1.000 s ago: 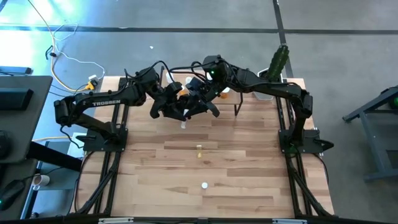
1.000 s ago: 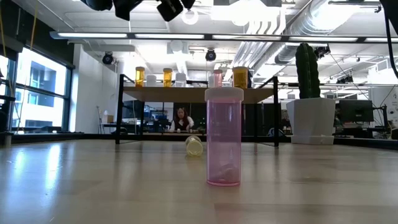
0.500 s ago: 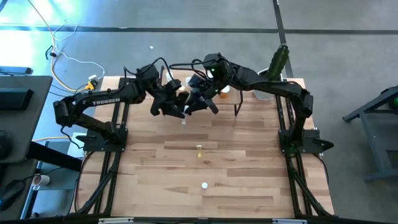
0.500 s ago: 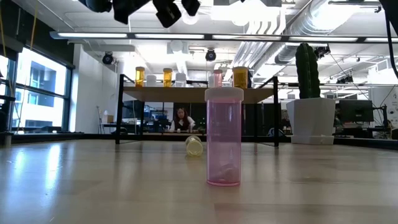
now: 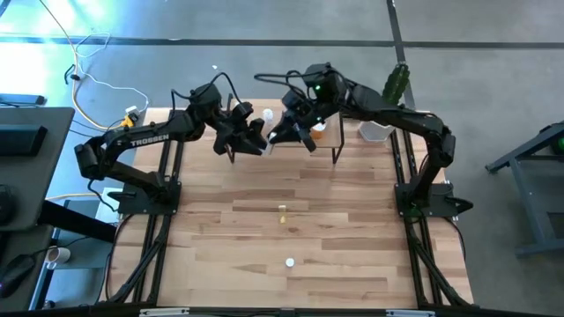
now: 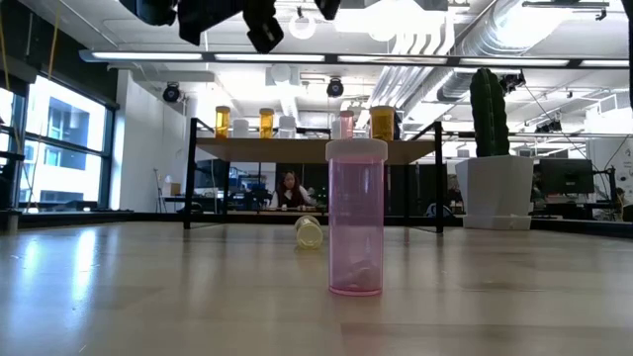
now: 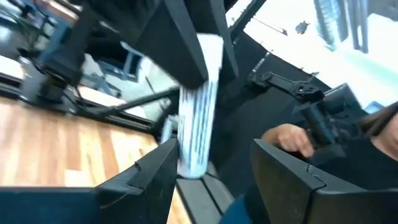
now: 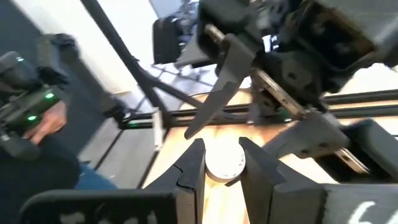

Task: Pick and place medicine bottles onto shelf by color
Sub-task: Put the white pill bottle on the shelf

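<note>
My right gripper (image 8: 222, 149) is shut on a white medicine bottle (image 8: 224, 165), high above the table's far middle (image 5: 284, 134). My left gripper (image 7: 213, 149) is open just left of it (image 5: 251, 139); its fingers stand on either side of the bottle's lower end (image 7: 191, 163) without touching. A pink bottle (image 6: 356, 218) stands upright on the table. A yellowish bottle (image 6: 309, 231) lies on its side behind it. The shelf (image 6: 316, 145) at the far edge carries orange (image 6: 223, 121), white (image 6: 287, 127) and pink (image 6: 345, 124) bottles. My right gripper pinches the white bottle between its two fingers at the capped upper end (image 8: 225, 175). In the left wrist view its dark fingers (image 7: 186, 50) cover that end. The bottle hangs below them, slightly tilted and lifted clear of table and shelf.
A cactus in a white pot (image 6: 492, 148) stands at the table's far right corner. The shelf's thin black legs (image 6: 190, 178) stand on the far table. The pink bottle (image 5: 289, 261) and yellowish bottle (image 5: 282, 212) sit on the near middle. A person's hand (image 7: 292, 137) shows beyond the table.
Both grippers have moved toward the table's far edge. The white bottle has travelled with them toward the far side.
</note>
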